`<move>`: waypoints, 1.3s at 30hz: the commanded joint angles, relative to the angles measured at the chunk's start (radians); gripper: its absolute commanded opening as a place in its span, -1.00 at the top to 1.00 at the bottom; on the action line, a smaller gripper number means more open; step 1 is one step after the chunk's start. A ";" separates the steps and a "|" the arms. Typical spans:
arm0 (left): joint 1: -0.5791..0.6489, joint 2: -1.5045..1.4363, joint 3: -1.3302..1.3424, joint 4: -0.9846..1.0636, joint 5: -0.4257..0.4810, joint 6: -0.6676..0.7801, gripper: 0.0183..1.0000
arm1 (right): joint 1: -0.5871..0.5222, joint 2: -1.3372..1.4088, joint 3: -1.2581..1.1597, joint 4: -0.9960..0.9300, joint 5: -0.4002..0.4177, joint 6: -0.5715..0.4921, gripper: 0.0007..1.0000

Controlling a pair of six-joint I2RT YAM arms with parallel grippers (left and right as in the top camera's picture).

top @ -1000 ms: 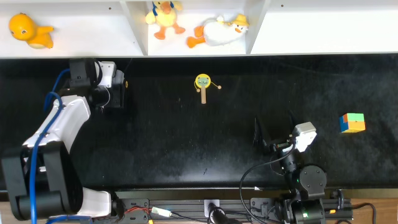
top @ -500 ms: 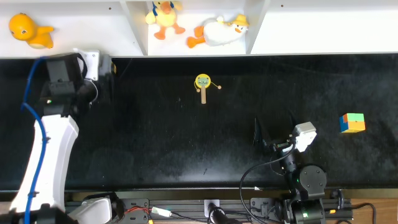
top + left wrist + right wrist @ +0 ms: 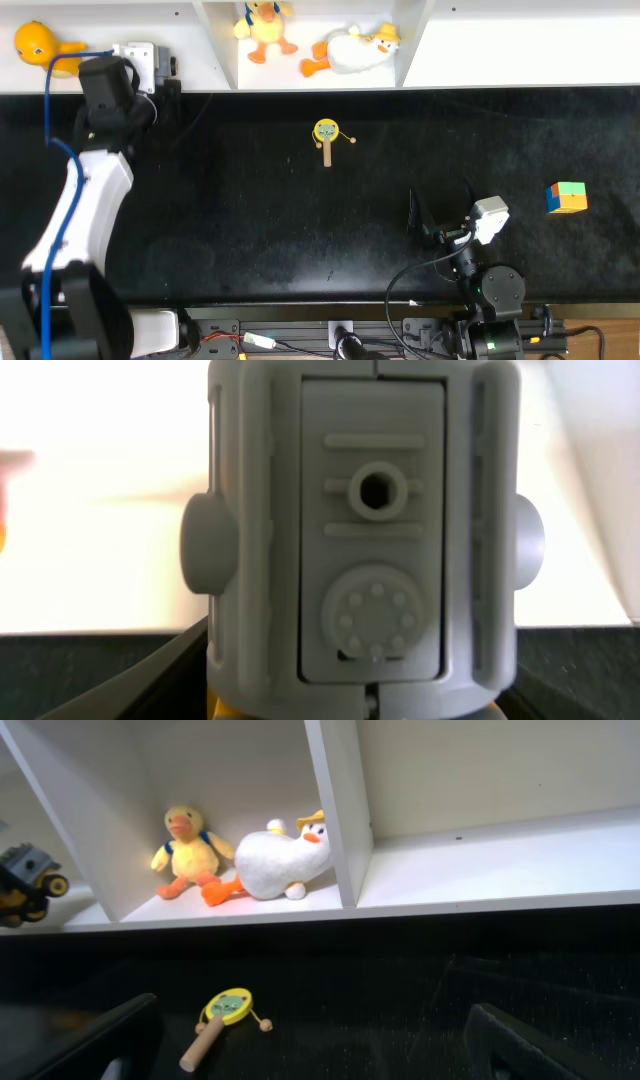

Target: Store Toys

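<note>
The left gripper (image 3: 166,68) is clamped on a gray toy (image 3: 365,530) at the mouth of the shelf's (image 3: 500,60) left compartment, where an orange duck (image 3: 45,45) sits. The right gripper (image 3: 440,208) hangs wide open above the desk (image 3: 250,220) — well apart from the rattle (image 3: 326,135) and the cube (image 3: 566,197).

The setting is a robotics lab test bench. A black-covered worktop (image 3: 250,220) carries two arms, the left arm (image 3: 85,200) and the right arm (image 3: 497,290), based along its near edge. Loose cables (image 3: 402,273) and connectors run at that edge. A white shelf unit (image 3: 500,45) with open compartments lines the far side, staged with plush toys (image 3: 350,50).
</note>
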 commanded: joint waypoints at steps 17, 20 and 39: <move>-0.001 0.217 0.262 -0.008 0.003 -0.021 0.27 | 0.004 -0.008 -0.013 0.005 0.012 0.006 -0.99; -0.001 0.217 0.262 -0.018 0.003 -0.021 0.27 | 0.004 -0.008 -0.013 0.005 0.012 0.007 -0.99; -0.001 0.247 0.261 -0.023 0.003 -0.022 0.16 | 0.004 -0.008 -0.013 0.005 0.012 0.006 -1.00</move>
